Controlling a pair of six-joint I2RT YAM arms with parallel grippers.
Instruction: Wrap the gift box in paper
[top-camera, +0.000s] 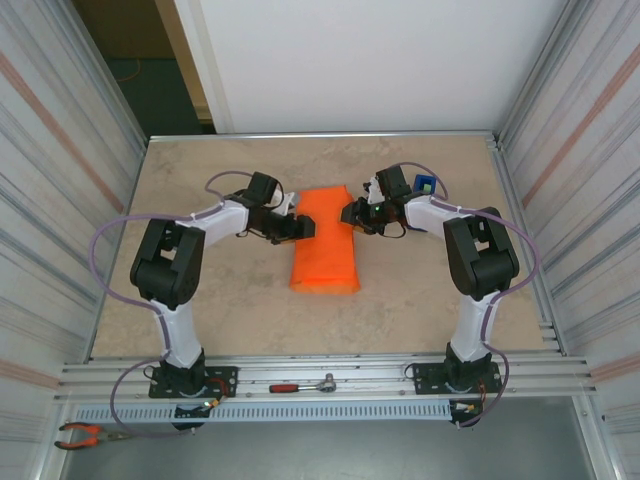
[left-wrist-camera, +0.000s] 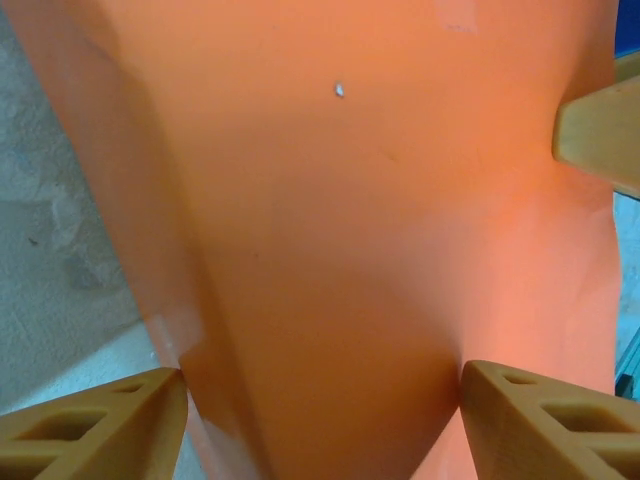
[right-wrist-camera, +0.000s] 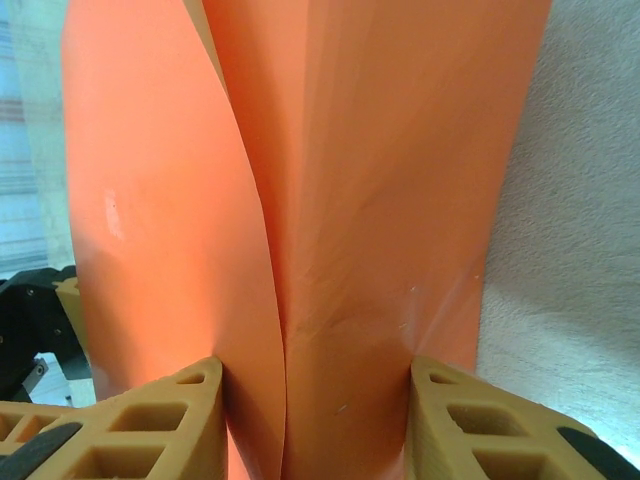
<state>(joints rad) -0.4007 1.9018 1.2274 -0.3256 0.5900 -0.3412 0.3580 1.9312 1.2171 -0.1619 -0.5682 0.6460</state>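
The orange paper (top-camera: 324, 240) lies folded into a long bundle in the middle of the table. The gift box is hidden under it. My left gripper (top-camera: 292, 228) is at the bundle's left side, near its far end. In the left wrist view the paper (left-wrist-camera: 340, 250) bulges across the whole gap between its wide-set fingers (left-wrist-camera: 100, 425), touching both. My right gripper (top-camera: 350, 215) is at the right side, opposite. Its fingers (right-wrist-camera: 150, 420) press on two overlapping folds of paper (right-wrist-camera: 350, 230). The right gripper's fingertip (left-wrist-camera: 600, 135) shows across the bundle in the left wrist view.
A blue tape dispenser (top-camera: 424, 184) stands behind the right gripper. A red-handled tool (top-camera: 300, 385) lies on the front rail and orange pliers (top-camera: 85, 435) at the near left. Striped curtains close in both sides.
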